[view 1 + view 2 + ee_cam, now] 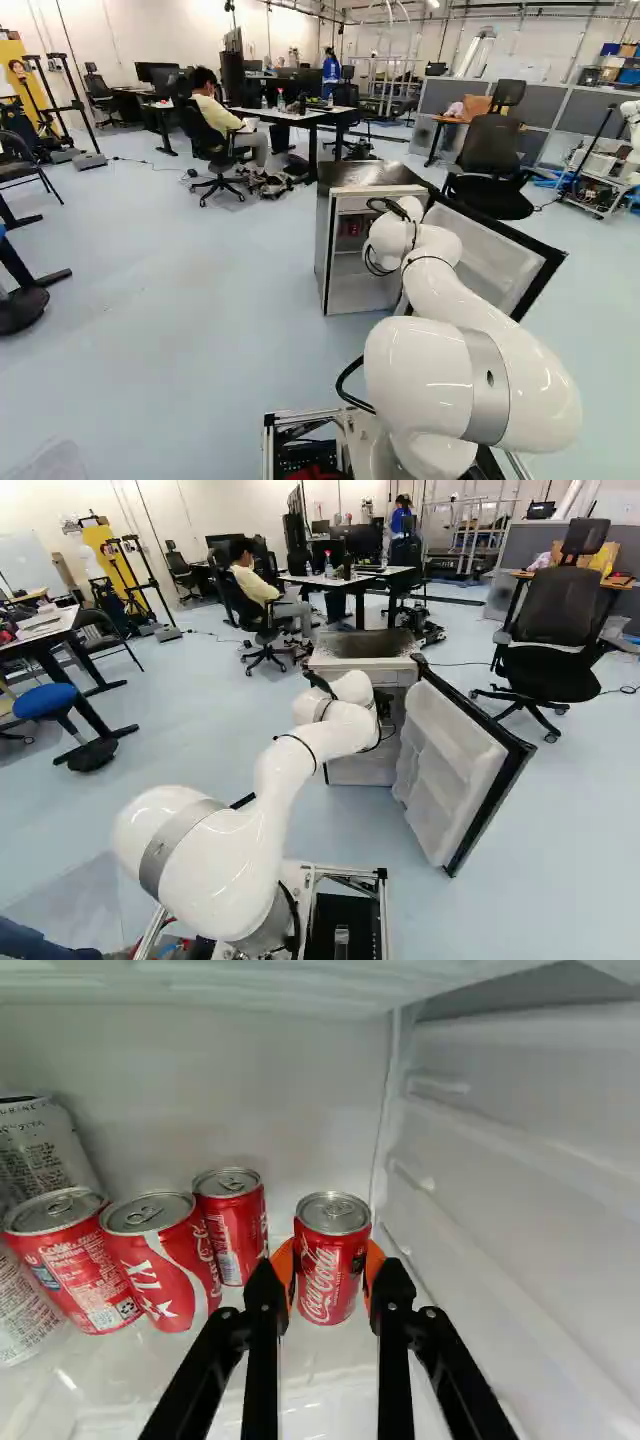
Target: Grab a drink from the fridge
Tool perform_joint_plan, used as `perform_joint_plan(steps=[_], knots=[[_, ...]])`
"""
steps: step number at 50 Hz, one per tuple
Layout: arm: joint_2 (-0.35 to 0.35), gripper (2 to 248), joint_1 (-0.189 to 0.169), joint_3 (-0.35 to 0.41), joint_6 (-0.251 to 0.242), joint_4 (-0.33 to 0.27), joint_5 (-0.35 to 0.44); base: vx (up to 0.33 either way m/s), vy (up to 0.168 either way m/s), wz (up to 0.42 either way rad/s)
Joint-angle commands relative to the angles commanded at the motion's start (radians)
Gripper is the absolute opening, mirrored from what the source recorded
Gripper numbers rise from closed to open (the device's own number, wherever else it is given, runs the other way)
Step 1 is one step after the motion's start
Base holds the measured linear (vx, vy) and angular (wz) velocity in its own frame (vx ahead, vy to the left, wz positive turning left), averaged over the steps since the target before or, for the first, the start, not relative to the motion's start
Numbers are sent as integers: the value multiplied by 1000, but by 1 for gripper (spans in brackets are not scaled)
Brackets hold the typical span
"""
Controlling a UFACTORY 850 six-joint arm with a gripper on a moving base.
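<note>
My gripper [384, 704] reaches into the open fridge [364, 669], mostly hidden behind the wrist in the right base view. In the wrist view, the gripper [330, 1278] is shut on a red drink can [333, 1260], with an orange pad against each side of it. The can is upright; whether its base touches the shelf [320, 1395] I cannot tell. Beside it, apart, stands another red can [232, 1228]. Two more red cans [165, 1265] [75, 1265] are farther along, close together. In the left base view, red cans show dimly inside the fridge [340, 295].
Fridge side wall [520, 1180] runs close beside the held can. Taller white cans [42, 1150] stand beyond the red ones. The fridge door [455, 770] is swung open beside the arm. Behind it stands a black office chair [550, 630]. Another robot [632, 125] is partly visible.
</note>
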Motion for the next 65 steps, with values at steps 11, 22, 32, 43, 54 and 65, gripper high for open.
perform_joint_plan(steps=[11, 22, 32, 43, 54, 65], knots=[[37, 92, -1, 61, 0, 0, 0, 0, 0, 0], [89, 92, -2, 137, 0, 0, 0, 0, 0, 0], [117, 92, -2, 186, 0, 0, 0, 0, 0, 0], [146, 92, -4, 234, 0, 0, 0, 0, 0, 0], [182, 92, -5, 289, 0, 0, 0, 0, 0, 0], [207, 92, -6, 332, 0, 0, 0, 0, 0, 0]])
